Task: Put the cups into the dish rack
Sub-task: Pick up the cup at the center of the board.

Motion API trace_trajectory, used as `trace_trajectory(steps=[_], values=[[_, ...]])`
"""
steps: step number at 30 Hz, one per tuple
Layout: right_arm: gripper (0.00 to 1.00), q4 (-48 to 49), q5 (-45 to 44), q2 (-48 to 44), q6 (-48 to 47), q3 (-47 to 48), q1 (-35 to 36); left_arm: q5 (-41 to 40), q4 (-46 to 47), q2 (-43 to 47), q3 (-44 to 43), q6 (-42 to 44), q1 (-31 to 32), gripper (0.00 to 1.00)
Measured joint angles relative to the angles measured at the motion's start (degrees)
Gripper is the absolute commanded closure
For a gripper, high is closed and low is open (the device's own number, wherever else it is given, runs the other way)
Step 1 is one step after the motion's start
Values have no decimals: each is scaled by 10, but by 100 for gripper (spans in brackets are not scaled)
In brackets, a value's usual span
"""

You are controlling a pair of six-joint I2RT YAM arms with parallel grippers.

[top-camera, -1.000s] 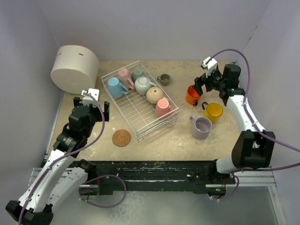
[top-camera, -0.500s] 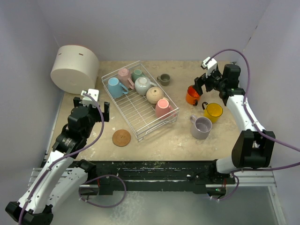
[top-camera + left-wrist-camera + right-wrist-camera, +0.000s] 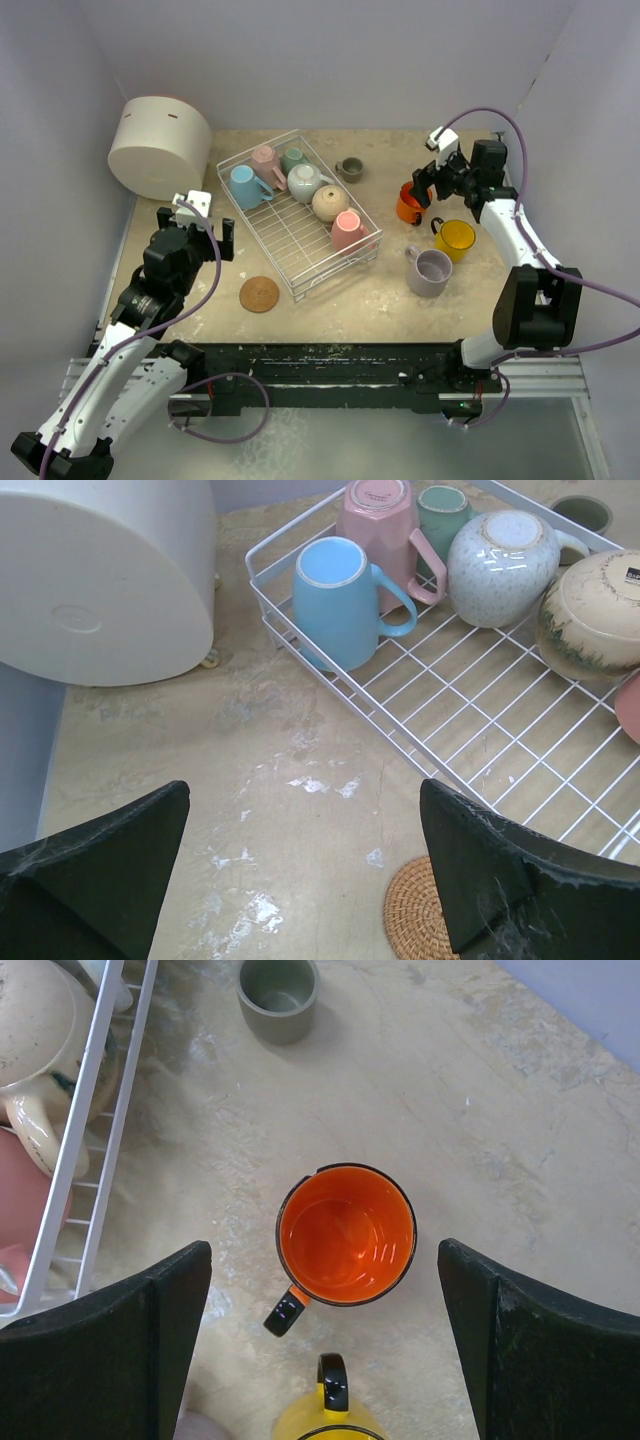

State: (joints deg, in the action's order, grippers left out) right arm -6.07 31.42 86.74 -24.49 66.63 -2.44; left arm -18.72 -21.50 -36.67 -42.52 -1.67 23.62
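Hovering wide open and empty, the right gripper brackets the upright orange mug, which stands untouched between its fingers. The left gripper is likewise spread wide with nothing held, the dish rack lying just ahead and to its right.

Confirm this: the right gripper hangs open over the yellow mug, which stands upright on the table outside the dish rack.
Wrong mug: the right gripper hangs open over the orange mug, not the yellow mug, as the right wrist view shows. The rest holds: it stands upright on the table, outside the dish rack.
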Motion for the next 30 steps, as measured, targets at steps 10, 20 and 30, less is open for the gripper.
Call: trace_trajectory(steps=[10, 20, 30], values=[[5, -1, 0, 0, 0, 0, -5, 2, -4, 0, 0, 0, 0, 1], [5, -3, 0, 4, 0, 8, -6, 8, -4, 3, 0, -2, 0, 1], [9, -7, 0, 35, 1, 19, -6, 20, -5, 4, 0, -2, 0, 1]])
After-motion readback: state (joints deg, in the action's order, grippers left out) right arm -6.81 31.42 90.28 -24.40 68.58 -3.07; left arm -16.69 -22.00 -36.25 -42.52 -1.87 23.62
